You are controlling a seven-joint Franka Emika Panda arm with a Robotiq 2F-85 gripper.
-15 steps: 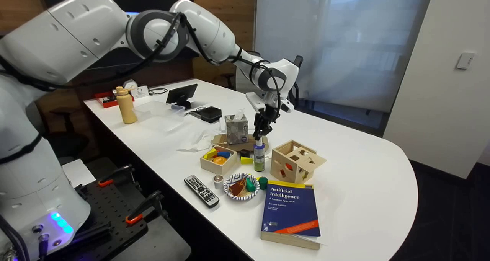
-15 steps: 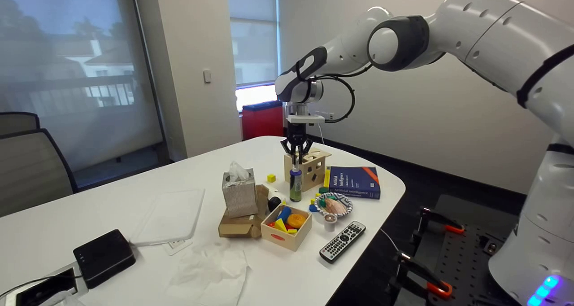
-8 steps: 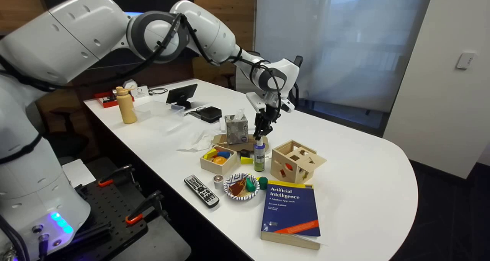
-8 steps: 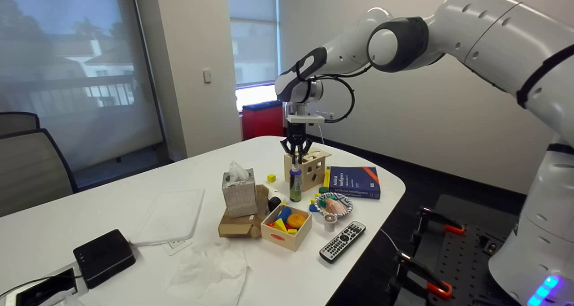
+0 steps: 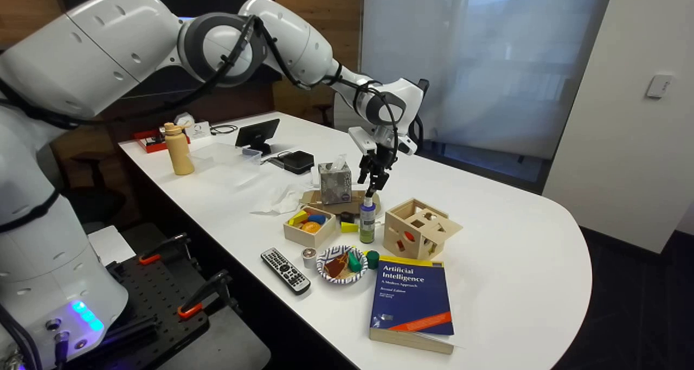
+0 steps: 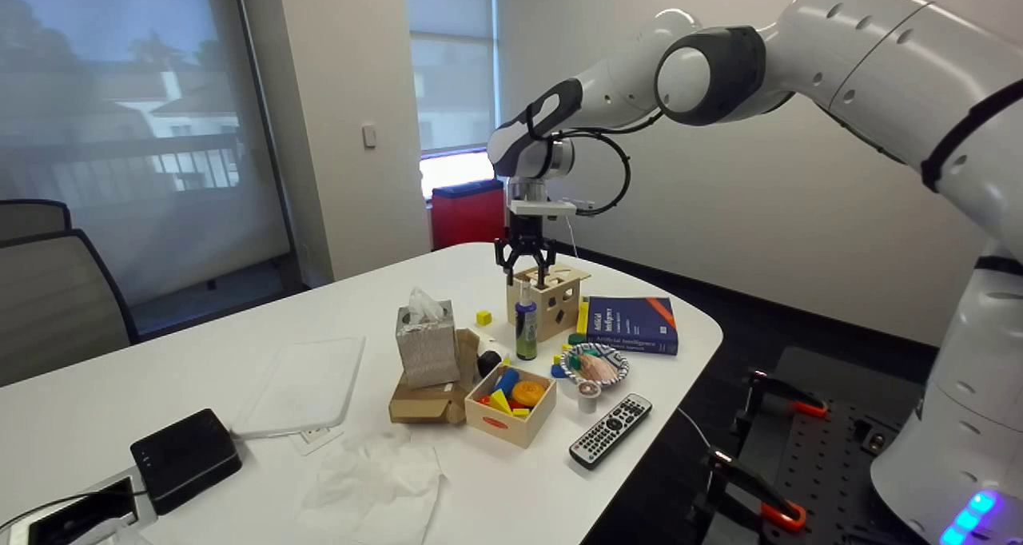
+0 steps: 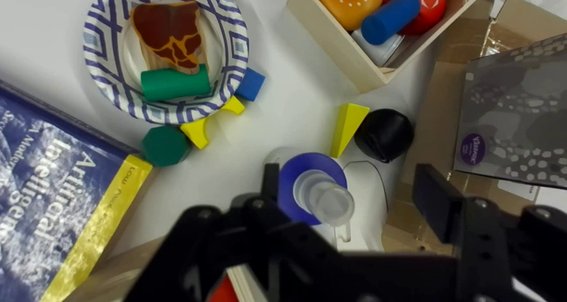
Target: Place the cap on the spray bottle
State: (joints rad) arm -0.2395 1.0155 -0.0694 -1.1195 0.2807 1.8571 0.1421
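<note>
The spray bottle (image 5: pixel 367 226) stands upright on the table, with a purple collar and a green lower label. On top of it sits the translucent cap (image 6: pixel 525 292), pale and narrow. From above, in the wrist view, the cap (image 7: pixel 332 203) rises out of the purple collar of the bottle (image 7: pixel 288 195). My gripper (image 6: pixel 526 280) hangs just over the bottle in both exterior views, its fingers spread apart. Between the fingertips of the gripper (image 7: pixel 351 190) there is a wide gap; the cap lies nearer the left finger, and neither finger appears to grip it.
A wooden shape-sorter box (image 5: pixel 415 234) stands close beside the bottle. On its far side are a tissue box (image 6: pixel 427 345) on cardboard and a wooden tray of toys (image 6: pixel 511 417). A patterned bowl (image 7: pixel 166 109), a thick book (image 5: pixel 412 299) and loose blocks lie nearby.
The fingers, together at the cap a second and half a second ago, have spread apart. My gripper has risen slightly. Cap and bottle stay in place.
</note>
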